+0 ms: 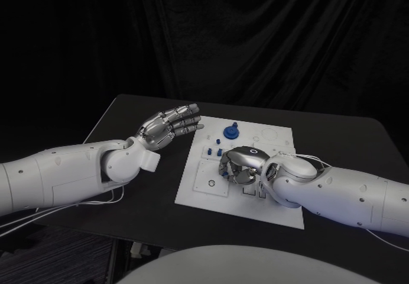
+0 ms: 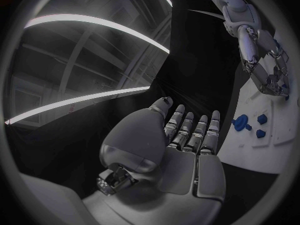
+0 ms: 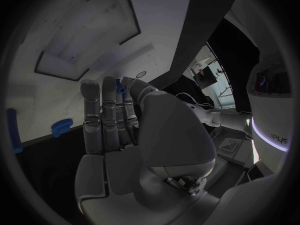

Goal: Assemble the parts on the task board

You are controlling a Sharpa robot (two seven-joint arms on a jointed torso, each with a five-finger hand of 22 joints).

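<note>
The black surface carries the white task board at the frame's centre. The left hand hovers spread and empty just left of the board's upper edge, while the right hand curls over mid-board, pinching a small blue part between thumb and fingertip. More blue parts stand near the board's top.

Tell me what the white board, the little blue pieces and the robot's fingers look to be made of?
The board looks like matte white plastic: flat, even, no glare. The blue pieces seem moulded plastic with uniform colour. The left hand has fingers that look like brushed metal, silvery with soft highlights, though coated plastic is possible.
</note>
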